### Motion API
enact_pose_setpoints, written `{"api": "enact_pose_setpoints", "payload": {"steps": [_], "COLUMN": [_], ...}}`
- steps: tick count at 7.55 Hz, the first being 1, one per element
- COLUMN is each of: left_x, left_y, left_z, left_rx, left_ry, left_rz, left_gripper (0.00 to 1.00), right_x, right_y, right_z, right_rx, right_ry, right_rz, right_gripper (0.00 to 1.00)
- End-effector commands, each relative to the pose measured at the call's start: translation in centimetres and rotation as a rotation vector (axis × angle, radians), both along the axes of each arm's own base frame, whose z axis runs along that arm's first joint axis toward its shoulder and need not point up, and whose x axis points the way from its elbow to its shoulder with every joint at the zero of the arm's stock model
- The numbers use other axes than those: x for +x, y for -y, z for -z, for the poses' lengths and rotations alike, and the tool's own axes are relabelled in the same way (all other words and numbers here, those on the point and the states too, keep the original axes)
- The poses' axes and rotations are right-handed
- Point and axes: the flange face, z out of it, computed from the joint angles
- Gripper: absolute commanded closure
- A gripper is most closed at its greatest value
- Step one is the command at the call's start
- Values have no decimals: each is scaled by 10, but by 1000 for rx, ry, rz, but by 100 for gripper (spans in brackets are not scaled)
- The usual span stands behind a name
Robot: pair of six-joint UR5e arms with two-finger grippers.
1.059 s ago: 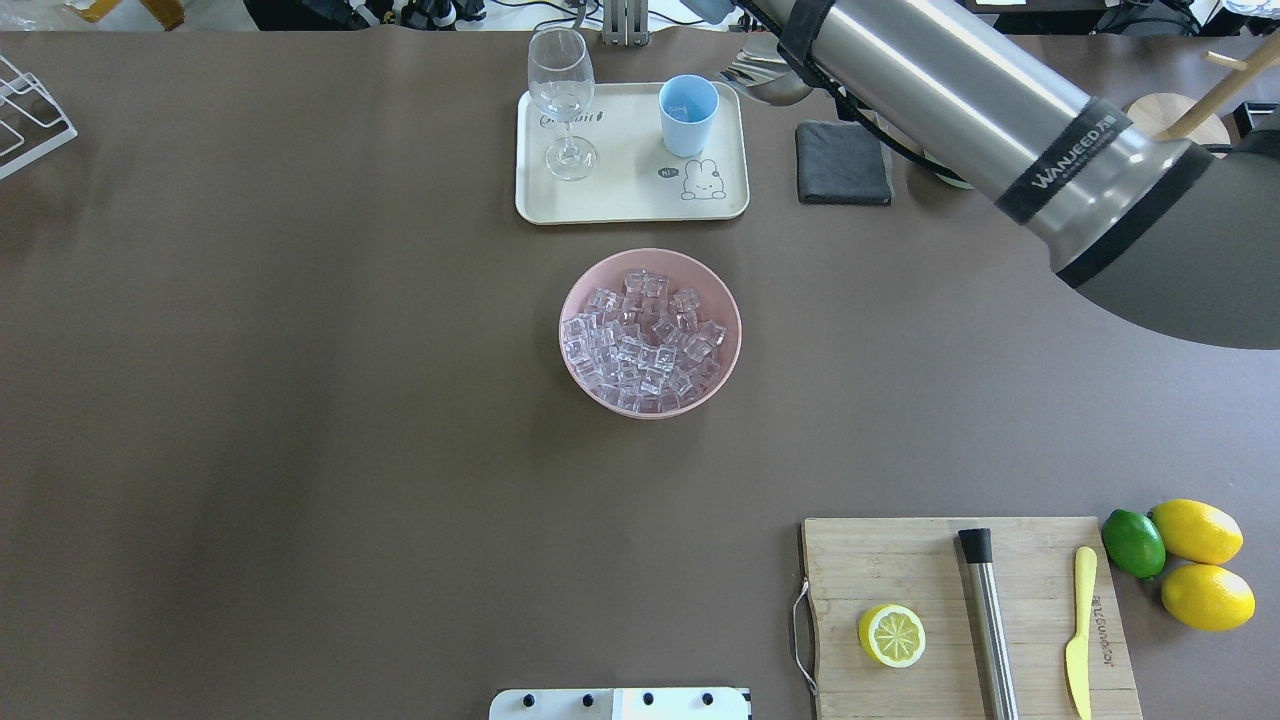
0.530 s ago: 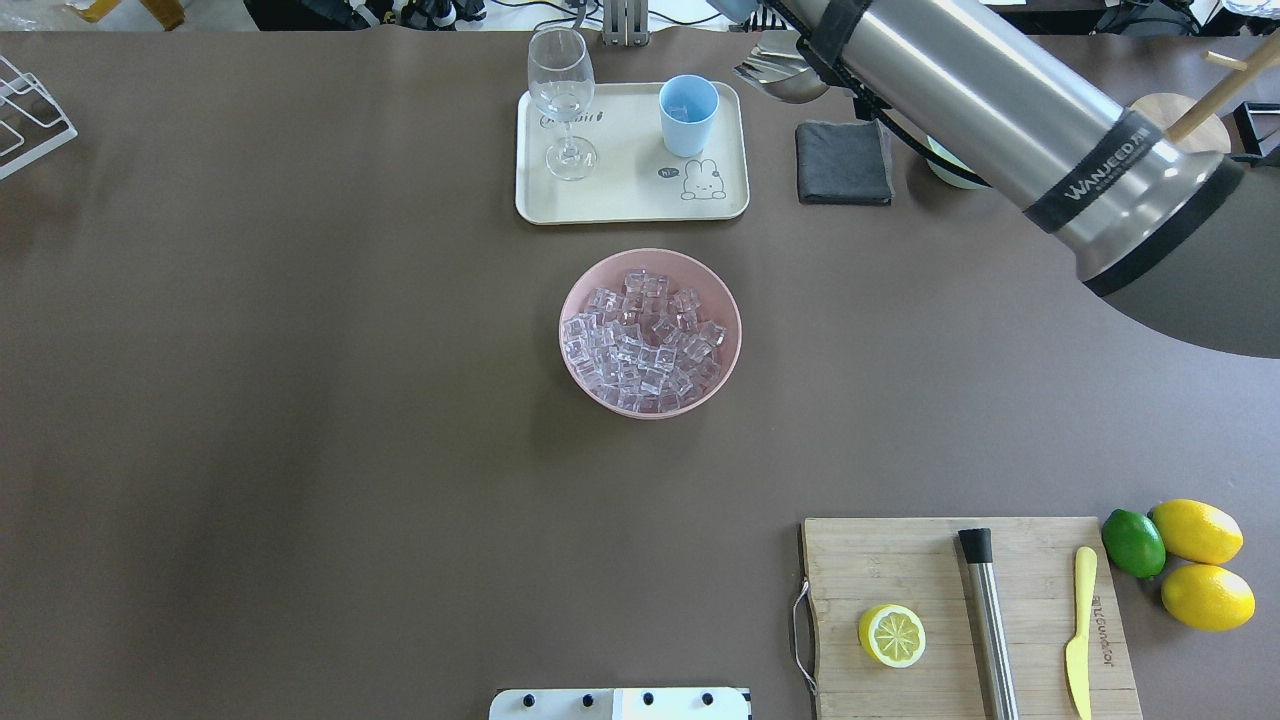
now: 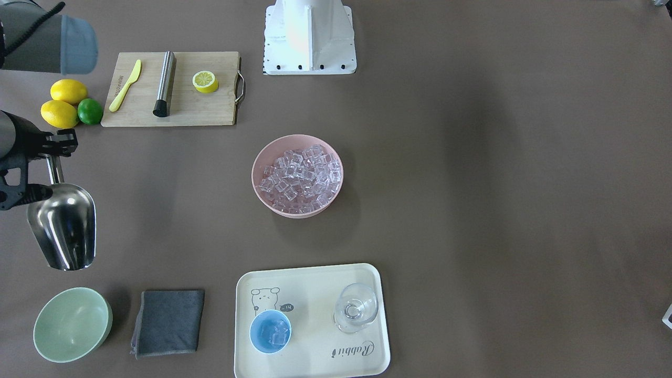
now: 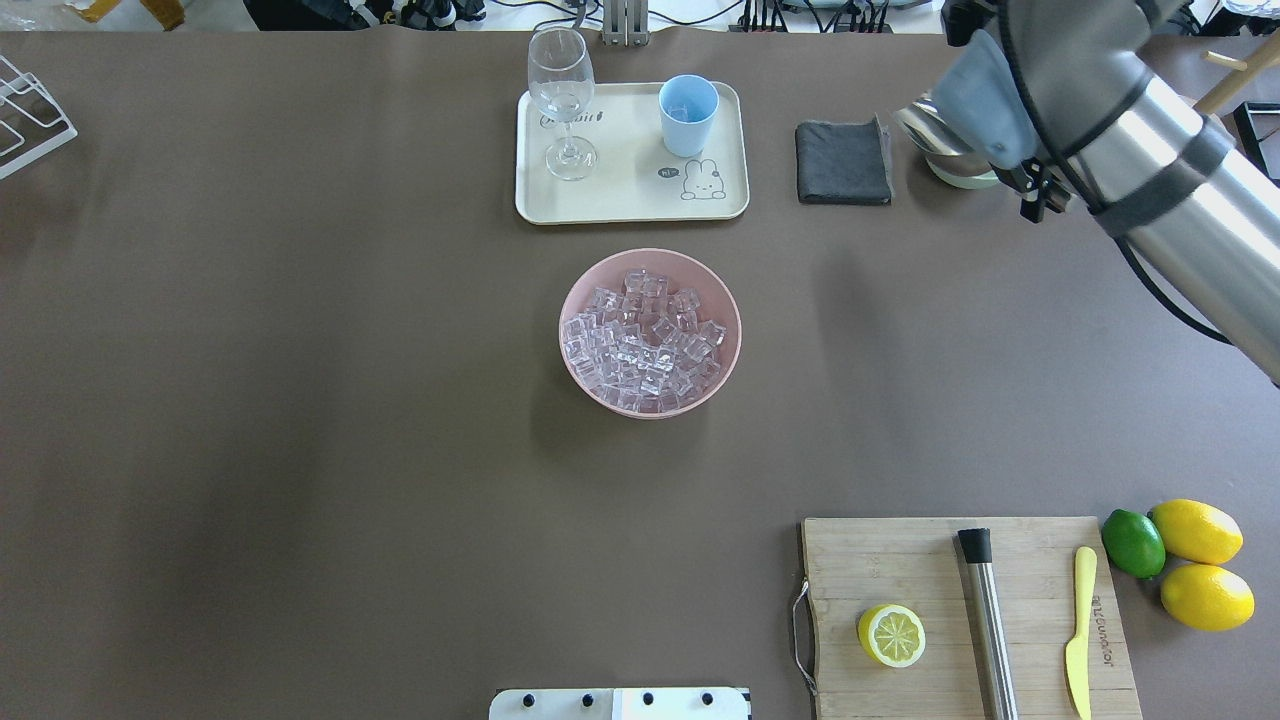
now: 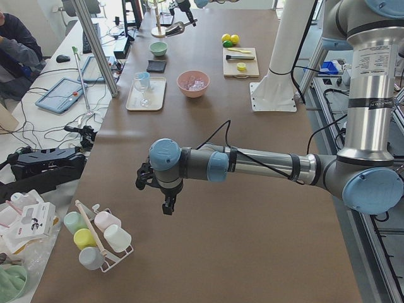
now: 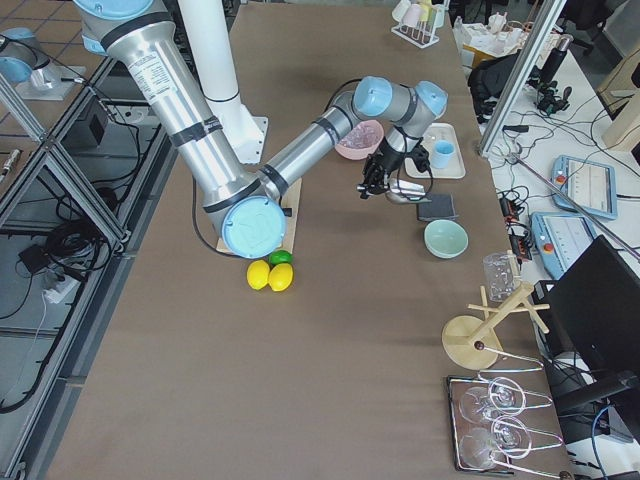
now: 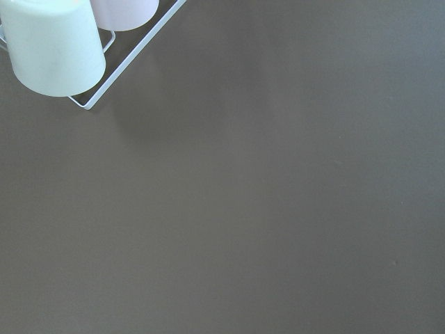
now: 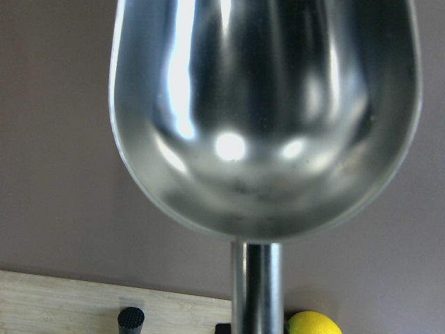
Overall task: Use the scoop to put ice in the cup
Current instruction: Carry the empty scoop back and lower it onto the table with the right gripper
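The shiny steel scoop (image 3: pixel 64 226) is empty, as the right wrist view (image 8: pixel 264 118) shows. My right gripper (image 3: pixel 51 167) is shut on its handle and holds it in the air, near the pale green bowl (image 3: pixel 72 324) and grey cloth (image 3: pixel 168 321). The light-blue cup (image 3: pixel 270 331) stands on the cream tray (image 3: pixel 315 278) with a few ice cubes in it. A pink bowl (image 3: pixel 259 181) at the table's middle is full of ice (image 3: pixel 302 173). My left gripper (image 5: pixel 167 203) hangs over bare table far left; I cannot tell if it is open or shut.
A clear wine glass (image 3: pixel 356 307) stands on the tray beside the cup. A cutting board (image 3: pixel 210 113) holds a lemon half, a steel cylinder and a yellow knife, with lemons (image 3: pixel 60 113) and a lime beside it. A mug rack (image 7: pixel 49 42) stands by the left arm.
My right arm has swung to the right with the scoop, away from the tray's right edge and over to the grey cloth and green bowl. Nothing else has moved.
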Motion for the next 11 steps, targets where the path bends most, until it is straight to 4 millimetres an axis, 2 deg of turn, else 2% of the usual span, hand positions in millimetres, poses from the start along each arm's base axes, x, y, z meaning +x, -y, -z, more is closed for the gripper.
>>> {"api": "enact_pose_setpoints", "payload": {"steps": [1, 2, 4, 6, 7, 9, 11], "left_x": [0, 0, 0, 0, 0, 0, 0], "left_y": [0, 1, 5, 5, 5, 6, 6], "left_z": [1, 2, 0, 3, 4, 8, 4], "left_rx": [2, 2, -1, 3, 4, 16, 8], "left_ry": [0, 1, 4, 1, 1, 1, 1], "left_rz": [1, 2, 2, 3, 3, 2, 1], "left_gripper": [2, 2, 2, 2, 2, 2, 2], "right_x": [-3, -17, -54, -68, -80, -96, -99], "right_y": [-37, -46, -76, -105, -114, -112, -126], "right_z": [-6, -3, -3, -36, -43, -64, -78], "right_rx": [-68, -84, -82, -53, -52, -44, -67], "right_ry": [-14, -27, -46, -10, -19, -33, -48], "right_rz": [-141, -145, -151, -193, -196, -190, -180], "right_gripper": [100, 100, 100, 100, 100, 100, 100]}}
